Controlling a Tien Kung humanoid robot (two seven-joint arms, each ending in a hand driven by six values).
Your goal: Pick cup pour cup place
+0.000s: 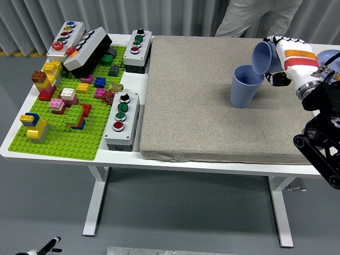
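Observation:
A blue ribbed cup (244,86) stands upright on the grey mat (212,111), right of its middle. My right hand (280,54) is shut on a second blue cup (262,57) and holds it tilted, mouth down and to the left, over the rim of the standing cup. What is inside either cup does not show. The tip of my left hand shows at the bottom left edge of the view.
A green baseplate (64,141) with several coloured bricks fills the table's left. Four button boxes (121,119) (137,49) (66,41) stand by it. A person (255,16) stands at the far side. Another blue object (330,54) shows at the right edge.

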